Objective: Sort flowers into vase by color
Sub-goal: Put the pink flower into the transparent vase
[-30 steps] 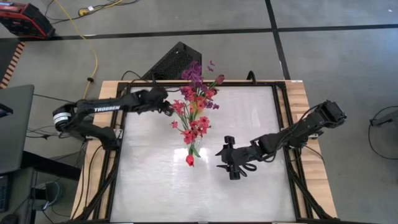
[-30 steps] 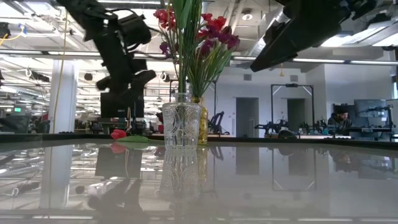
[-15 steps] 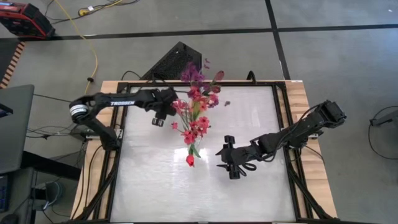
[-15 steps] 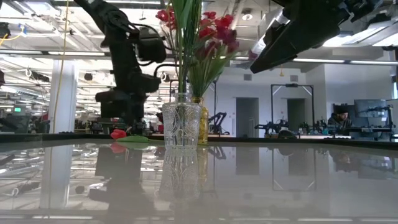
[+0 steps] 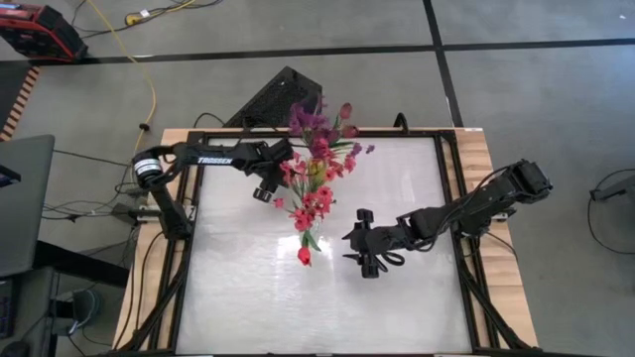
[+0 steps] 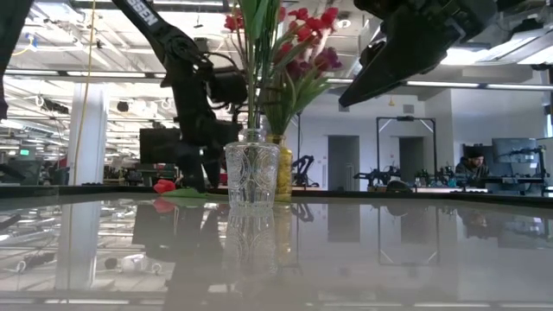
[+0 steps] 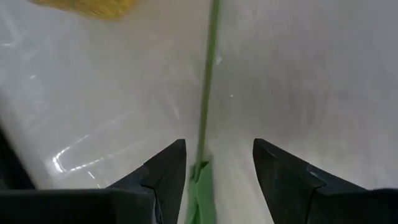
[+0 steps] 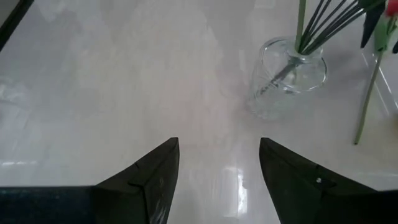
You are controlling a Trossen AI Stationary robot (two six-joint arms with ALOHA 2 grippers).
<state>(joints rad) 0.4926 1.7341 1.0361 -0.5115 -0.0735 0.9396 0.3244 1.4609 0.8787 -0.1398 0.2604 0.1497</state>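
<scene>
Two vases stand at mid-table: a clear glass vase (image 6: 251,173) (image 8: 289,74) and a yellow vase (image 6: 282,168) behind it. Red-pink sprays (image 5: 316,198) and purple sprays (image 5: 310,119) rise from them. A single red tulip (image 5: 304,256) (image 6: 164,185) lies flat on the table near the glass vase. My left gripper (image 5: 264,188) (image 7: 217,155) is open, low beside the bouquet on its left, and a thin green stem (image 7: 205,106) runs between its fingers without clearly touching them. My right gripper (image 5: 359,253) (image 8: 217,155) hovers open to the right of the glass vase.
The white tabletop (image 5: 397,307) is bare toward the near and right edges. A black frame (image 5: 451,198) borders the table. A dark mesh object (image 5: 273,99) sits beyond the far edge. An office room shows behind the table in the low view.
My left gripper has moved a little toward the near edge and downward, ending low beside the vases. The blossoms in the vases have swayed and shifted, the purple and maroon tops most of all. The red tulip on the table has stayed put.
</scene>
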